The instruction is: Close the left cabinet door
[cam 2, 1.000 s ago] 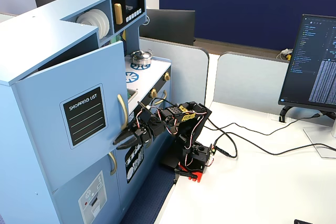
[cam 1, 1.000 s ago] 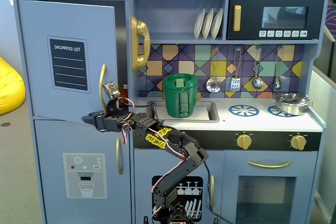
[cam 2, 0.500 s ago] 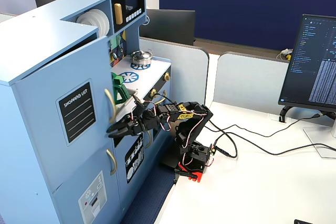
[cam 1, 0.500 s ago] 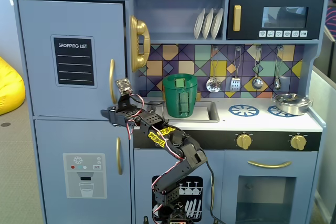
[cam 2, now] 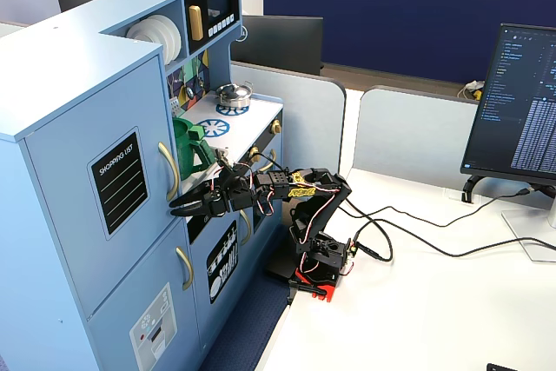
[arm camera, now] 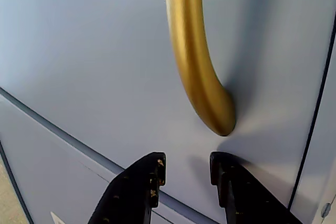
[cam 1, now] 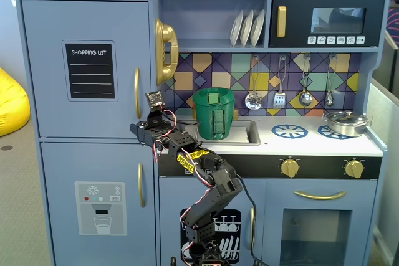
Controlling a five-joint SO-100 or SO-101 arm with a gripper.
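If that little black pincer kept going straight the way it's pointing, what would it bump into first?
Most likely the left cabinet door, just below the lower end of its gold handle. The open pincer already looks very near the panel.

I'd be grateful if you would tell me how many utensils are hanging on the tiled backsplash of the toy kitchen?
4, in a row under the microwave in a fixed view: a strainer ladle, a slotted spatula, a spoon ladle and another ladle. None seem hidden.

Arm (cam 2: 304,206) stretched forward, elbow bent, wrist level. Pincer (arm camera: 186,169) slightly parted, empty; both fingers (arm camera: 142,182) point ahead.
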